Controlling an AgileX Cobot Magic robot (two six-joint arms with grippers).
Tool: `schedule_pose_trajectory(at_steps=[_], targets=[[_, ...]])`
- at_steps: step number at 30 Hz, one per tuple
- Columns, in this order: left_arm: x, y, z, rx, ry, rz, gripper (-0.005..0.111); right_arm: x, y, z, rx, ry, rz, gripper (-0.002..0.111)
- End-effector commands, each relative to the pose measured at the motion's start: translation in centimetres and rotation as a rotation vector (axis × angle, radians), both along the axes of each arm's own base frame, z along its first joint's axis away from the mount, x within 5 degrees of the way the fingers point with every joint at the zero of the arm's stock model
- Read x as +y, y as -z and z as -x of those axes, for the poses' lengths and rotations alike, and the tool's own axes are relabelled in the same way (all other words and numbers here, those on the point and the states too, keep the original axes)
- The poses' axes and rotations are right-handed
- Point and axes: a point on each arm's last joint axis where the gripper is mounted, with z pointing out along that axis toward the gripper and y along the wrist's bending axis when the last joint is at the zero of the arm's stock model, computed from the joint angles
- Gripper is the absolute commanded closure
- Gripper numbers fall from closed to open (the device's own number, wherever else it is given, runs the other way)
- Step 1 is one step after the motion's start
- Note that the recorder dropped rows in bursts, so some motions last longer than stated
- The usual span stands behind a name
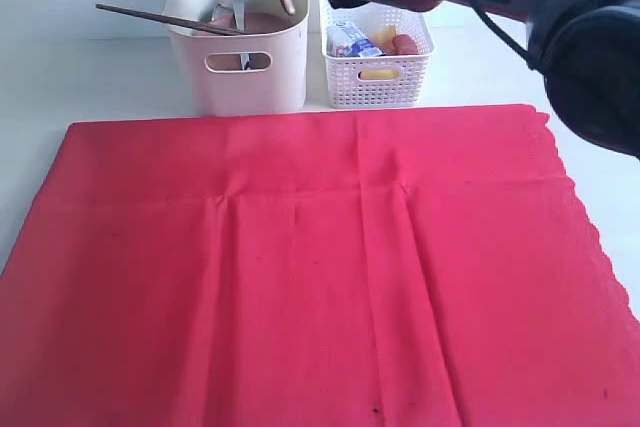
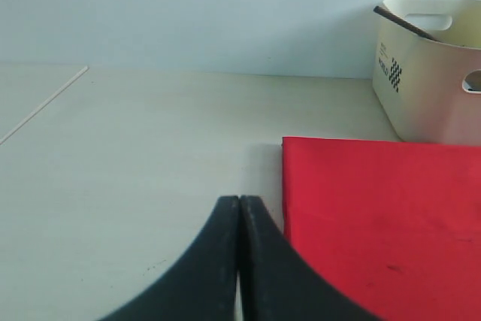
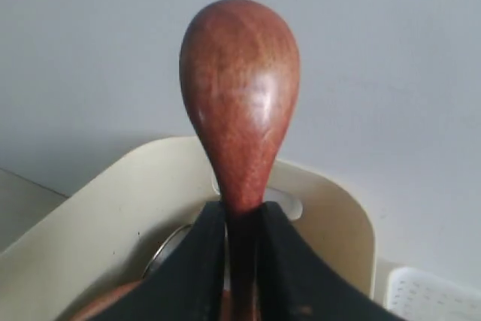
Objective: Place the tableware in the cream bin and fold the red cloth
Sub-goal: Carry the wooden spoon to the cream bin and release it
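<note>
Right claw [image 3: 240, 212] grips the brown wooden spoon [image 3: 240, 95] above the cream bin [image 1: 240, 77].
Its jaws are narrowed onto the spoon's neck, with the bowl end sticking out past the tips. The bin stands at 12 o'clock of the flat-spread red cloth [image 1: 300, 267]. The chopsticks [image 1: 160, 17] poke out of the bin toward 9 o'clock, and a white lattice basket [image 1: 378, 77] sits just beside it at 3 o'clock. Left claw [image 2: 239, 208] is pressed fully together, empty, over bare bench [image 2: 135, 148] beside a cloth corner.
</note>
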Motion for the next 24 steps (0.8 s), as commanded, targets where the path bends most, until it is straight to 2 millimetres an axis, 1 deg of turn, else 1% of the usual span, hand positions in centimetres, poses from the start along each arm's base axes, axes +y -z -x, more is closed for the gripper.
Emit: schedule_pose_trajectory(at_steps=[1,4,7,9,11,14,17,18,20,22,24], targets=[[0.0,-0.1,0.0,-0.014,0.005,0.011,0.106,-0.1,0.2,-0.3,0.003,0.023,-0.017,0.082],[0.0,-0.1,0.0,-0.014,0.005,0.011,0.106,-0.1,0.2,-0.3,-0.013,0.016,0.001,0.07],[0.0,-0.1,0.0,-0.014,0.005,0.011,0.106,-0.1,-0.6,-0.2,-0.014,0.011,-0.014,0.058],[0.0,-0.1,0.0,-0.014,0.005,0.011,0.106,0.3,-1.7,0.4,-0.005,-0.037,-0.038,0.053],[0.0,-0.1,0.0,-0.014,0.005,0.011,0.106,0.9,-3.3,1.6,0.021,-0.166,-0.059,0.051],[0.0,-0.1,0.0,-0.014,0.005,0.011,0.106,1.6,-6.2,4.0,0.041,-0.401,-0.059,0.053],[0.0,-0.1,0.0,-0.014,0.005,0.011,0.106,1.1,-9.3,5.8,0.023,-0.519,0.003,0.057],[0.0,-0.1,0.0,-0.014,0.005,0.011,0.106,0.7,-10.1,6.2,0.038,-0.524,0.026,0.059],[0.0,-0.1,0.0,-0.014,0.005,0.011,0.106,-0.3,-11.6,7.1,0.085,-0.513,0.094,0.067],[0.0,-0.1,0.0,-0.014,0.005,0.011,0.106,-1.6,-12.9,7.9,0.129,-0.471,0.183,0.077],[0.0,-0.1,0.0,-0.014,0.005,0.011,0.106,-3.1,-13.8,8.5,0.19,-0.412,0.288,0.087]])
